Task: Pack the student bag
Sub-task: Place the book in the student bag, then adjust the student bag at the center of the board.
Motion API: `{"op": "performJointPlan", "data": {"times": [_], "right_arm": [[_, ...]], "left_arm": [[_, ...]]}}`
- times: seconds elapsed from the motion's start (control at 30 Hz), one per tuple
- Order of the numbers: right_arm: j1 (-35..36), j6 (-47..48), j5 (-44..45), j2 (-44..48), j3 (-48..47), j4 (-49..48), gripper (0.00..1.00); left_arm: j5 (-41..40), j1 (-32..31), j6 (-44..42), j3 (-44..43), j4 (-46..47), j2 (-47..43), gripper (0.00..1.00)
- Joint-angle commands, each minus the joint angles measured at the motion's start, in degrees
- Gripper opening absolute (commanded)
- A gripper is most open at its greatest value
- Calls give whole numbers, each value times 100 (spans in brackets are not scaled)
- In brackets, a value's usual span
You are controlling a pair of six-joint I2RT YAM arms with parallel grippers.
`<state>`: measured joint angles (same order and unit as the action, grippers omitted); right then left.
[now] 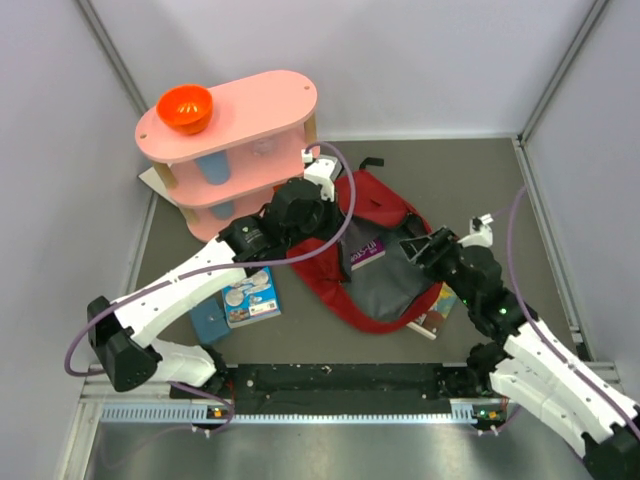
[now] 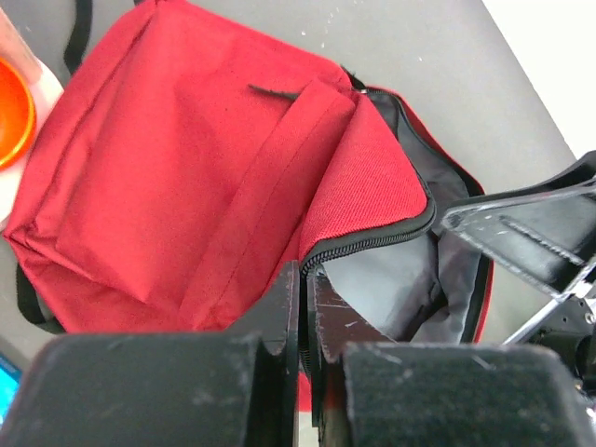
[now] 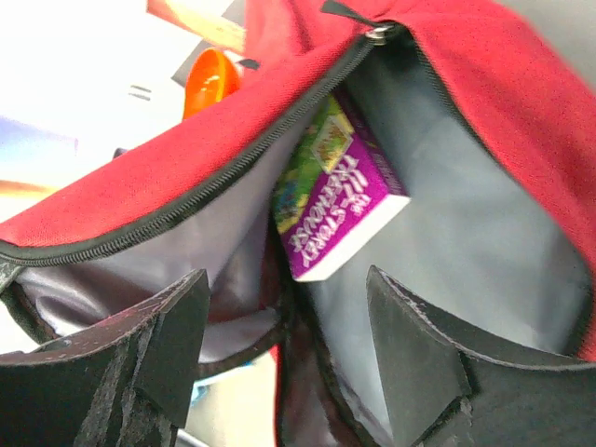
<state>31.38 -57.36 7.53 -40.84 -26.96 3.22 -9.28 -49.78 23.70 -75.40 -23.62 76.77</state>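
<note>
The student bag (image 1: 385,205) lies flat in the middle of the grey counter (image 1: 480,180), its long axis running from the far side towards the near edge and leaning a little to the right, with its open mouth and grey lining pointing at the right arm's base. Inside the mouth a purple book (image 3: 340,196) lies tilted with one corner deep in the bag; its spine lettering, upside down in the right wrist view, appears to read "STOREY TREEHOUSE", and the small print on the green cover is too blurred to read. The left claw (image 2: 304,279) is narrow, its fingers pinched together on the black zip edge of the red upper flap. The right claw (image 3: 287,289) is spread wide at the bag's mouth, both fingers short of the book, gripping nothing. The top view shows the surroundings: a pink two-tier shelf (image 1: 240,110) at the far left carrying an orange bowl (image 1: 185,108), a pale illustrated book (image 1: 250,295) and a blue book (image 1: 210,322) lying beside the left arm, and another book (image 1: 440,318) sticking out from under the bag's near right corner. Only the left wrist view shows the front pocket seam on the red outer face
</note>
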Motion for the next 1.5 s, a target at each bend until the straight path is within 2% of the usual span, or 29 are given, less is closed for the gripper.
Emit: {"op": "performJointPlan", "data": {"times": [0.0,0.07,0.1,0.17,0.2,0.23,0.37,0.43,0.67,0.73,0.8,0.87,0.9,0.93,1.0,1.13,1.27,1.33,1.37,1.43,1.47], "right_arm": [[18,164,1064,970,42,1698,69],[-61,173,1329,1156,-11,2223,78],[-114,182,1530,1262,-63,2374,81],[-394,286,1550,1263,-142,2778,82],[-491,339,1506,1254,-186,2876,83],[-762,401,1436,1184,-187,2920,84],[-1597,804,471,710,-169,2912,86],[-1722,1007,259,438,-195,2772,86],[-1740,1078,-1138,-423,67,1455,86],[-1740,999,-1245,-574,103,1278,75],[-1714,894,-1709,-609,331,989,50],[-1670,614,-2278,-583,725,245,33],[-1609,534,-2361,-540,823,49,16],[-1347,464,-2353,-530,867,-5,8],[-960,410,-2038,-504,807,178,0],[146,51,-1650,-469,763,65,0],[535,41,-1360,-390,631,301,0],[554,181,-1429,-355,639,319,5],[554,225,-1221,-302,474,624,22],[554,409,-790,-171,245,1529,44],[545,445,-249,39,26,1802,64]], "left_arm": [[653,109,-85,323,191,-365,10],[1214,100,-173,472,113,-435,27],[1366,100,-182,534,68,-487,45],[1481,109,-147,797,59,-742,59],[1482,100,-95,885,50,-864,72],[1490,100,-94,965,59,-1127,77],[1061,109,-85,1263,94,-1770,90],[639,100,-68,1308,85,-1972,94],[576,109,-6,1343,-55,-1798,94],[620,109,29,1343,-47,-1736,93],[594,109,29,1361,-64,-1727,93],[524,109,47,1413,-64,-1753,93],[497,109,47,1431,-55,-1780,93],[497,109,29,1440,-47,-1771,93],[471,109,12,1440,-29,-1780,93],[427,126,-6,1422,-29,-1771,93],[392,135,3,1379,-20,-1736,93],[427,135,29,1396,32,-1710,93],[453,144,46,1405,93,-1683,94],[636,144,47,1326,120,-1587,94],[699,144,21,1300,120,-1552,94]]}}
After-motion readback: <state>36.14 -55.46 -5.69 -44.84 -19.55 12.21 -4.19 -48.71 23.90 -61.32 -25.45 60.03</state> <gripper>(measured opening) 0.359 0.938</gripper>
